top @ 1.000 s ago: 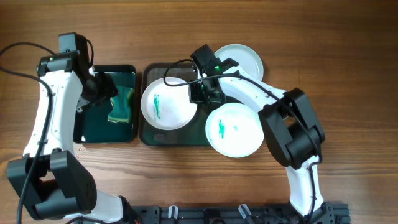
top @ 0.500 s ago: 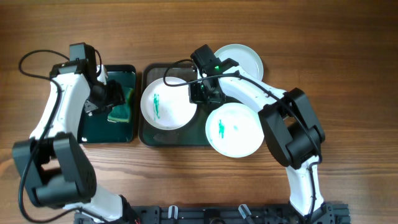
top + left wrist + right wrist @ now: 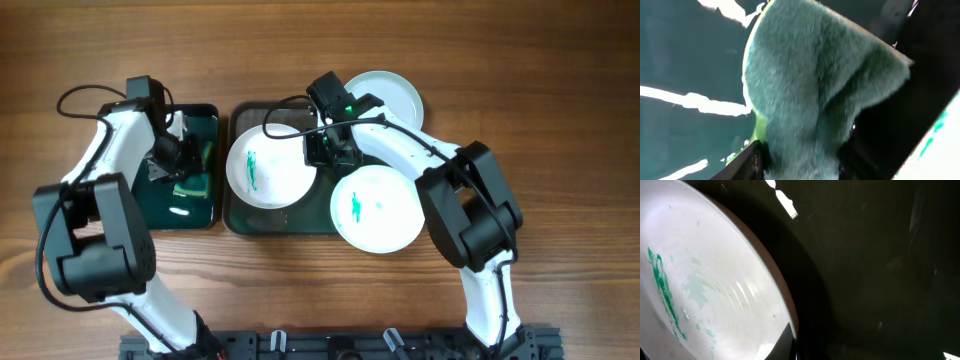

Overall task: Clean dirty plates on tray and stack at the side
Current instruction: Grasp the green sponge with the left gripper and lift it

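While the tray [image 3: 290,218] sits mid-table, a smeared plate [image 3: 268,172] lies in its left part, a second smeared plate [image 3: 377,210] overhangs its near right corner, a clean plate [image 3: 388,95] its far right. Left gripper [image 3: 182,158] pinches sponge [image 3: 195,181] within small black tray [image 3: 165,207]; right gripper [image 3: 328,150] at left plate's rim, grip unclear

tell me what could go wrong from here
The sponge looks pinched at one end by the left gripper and folded over, so it may slip out during scrubbing.
The lower-right plate overhangs the tray rim; a nudge could tip it.
The right gripper sits at the left plate edge; if unheld, that plate may slide.
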You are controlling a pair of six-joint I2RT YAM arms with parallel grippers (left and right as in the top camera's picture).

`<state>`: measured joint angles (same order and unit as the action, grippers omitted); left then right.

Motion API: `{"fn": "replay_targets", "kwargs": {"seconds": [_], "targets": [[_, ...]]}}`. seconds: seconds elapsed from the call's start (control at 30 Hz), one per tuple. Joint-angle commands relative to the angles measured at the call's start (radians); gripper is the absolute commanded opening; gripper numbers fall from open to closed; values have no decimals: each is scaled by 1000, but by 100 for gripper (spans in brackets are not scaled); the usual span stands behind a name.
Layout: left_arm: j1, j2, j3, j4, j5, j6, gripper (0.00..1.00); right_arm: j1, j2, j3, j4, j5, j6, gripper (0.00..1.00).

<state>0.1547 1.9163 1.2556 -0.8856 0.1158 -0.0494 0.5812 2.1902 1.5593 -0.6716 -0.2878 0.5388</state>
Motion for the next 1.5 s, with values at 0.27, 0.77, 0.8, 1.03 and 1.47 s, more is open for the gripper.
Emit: {"fn": "replay_targets", "kwargs": {"seconds": [0.27, 0.77, 0.8, 1.03, 1.47], "targets": [[5, 60, -12, 61, 18, 19, 4, 5, 44, -10, -2, 17, 18, 5], [4, -151, 105, -79, 76, -41, 4, -6, 44, -9, 11, -78, -9, 4], [3, -160, 105, -79, 106, -41, 4, -12, 44, -9, 7, -96, -15, 4], [-69, -166, 104, -72, 164, -102, 4, -35, 44, -9, -19, -107, -12, 4], [-275, 16, 103, 23, 62, -229, 4, -35, 44, -9, -24, -106, -12, 4]]}}
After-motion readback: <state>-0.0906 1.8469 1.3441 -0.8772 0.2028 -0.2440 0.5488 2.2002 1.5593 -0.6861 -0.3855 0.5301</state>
